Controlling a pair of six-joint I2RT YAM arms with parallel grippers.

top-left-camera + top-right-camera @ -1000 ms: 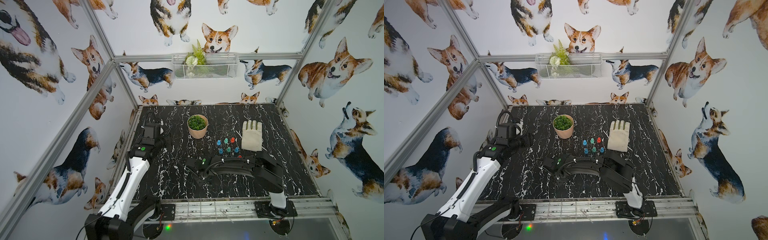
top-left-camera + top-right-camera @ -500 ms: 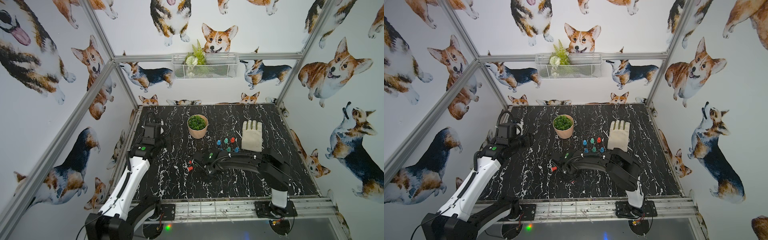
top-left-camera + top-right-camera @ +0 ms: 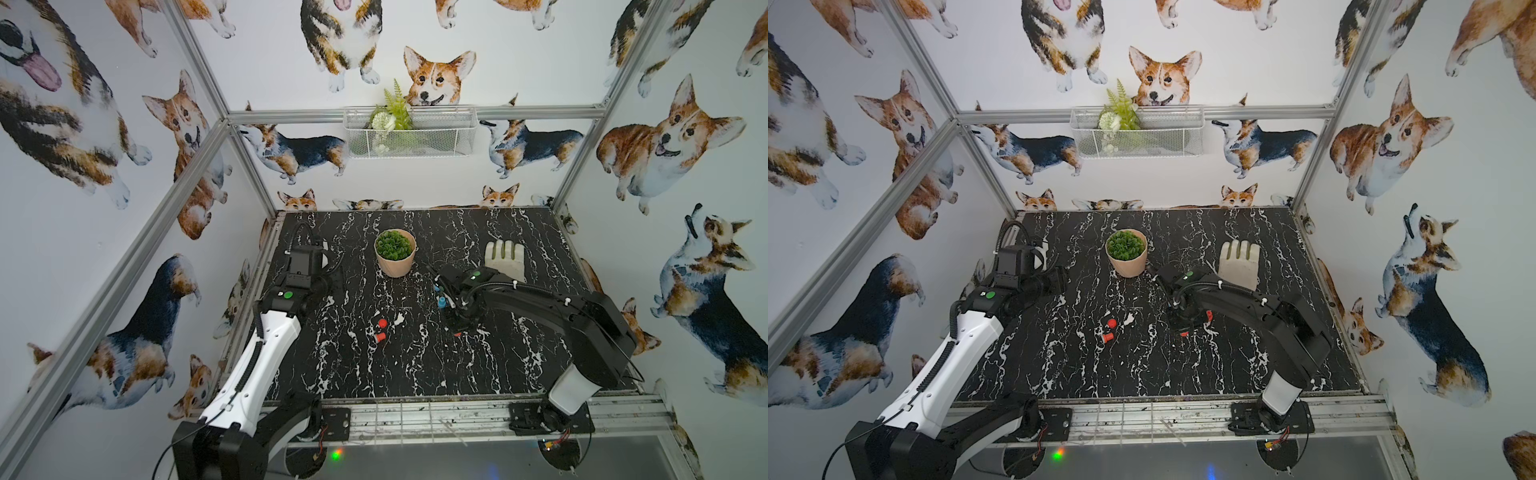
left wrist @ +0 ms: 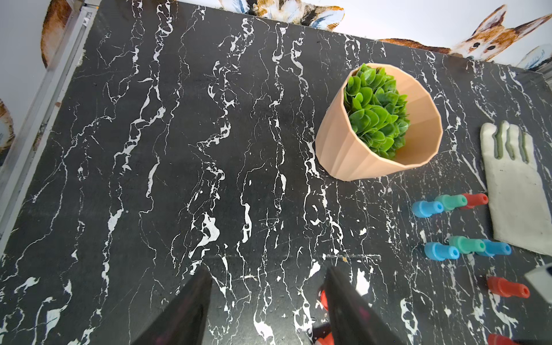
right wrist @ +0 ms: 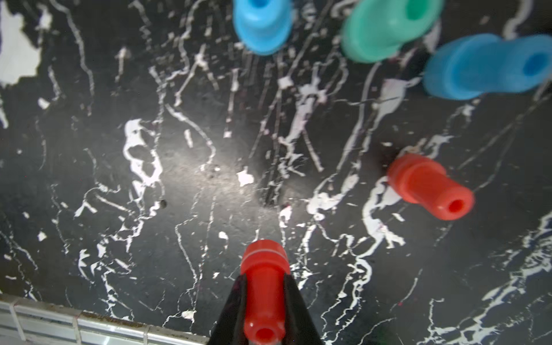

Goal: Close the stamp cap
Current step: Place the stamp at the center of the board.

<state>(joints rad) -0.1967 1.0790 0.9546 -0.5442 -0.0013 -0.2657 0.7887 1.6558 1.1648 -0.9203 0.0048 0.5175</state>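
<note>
Finds the right gripper (image 5: 264,279) clenched on the narrow stem of the red stamp (image 5: 263,294), long axis straight out from the fingers (image 5: 298,313), wide capped end outermost and aimed down at the table (image 5: 194,185). Places it right of centre, near the standing stamps (image 5: 430,186); cannot confirm contact with the table. Notes the left gripper (image 4: 268,270) spread, empty and well apart, so judges the closing press to fall to the right arm.

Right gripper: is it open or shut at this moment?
The right gripper is shut on a red stamp: in its wrist view both fingers press the stamp's narrow stem, leaving no gap.
</note>
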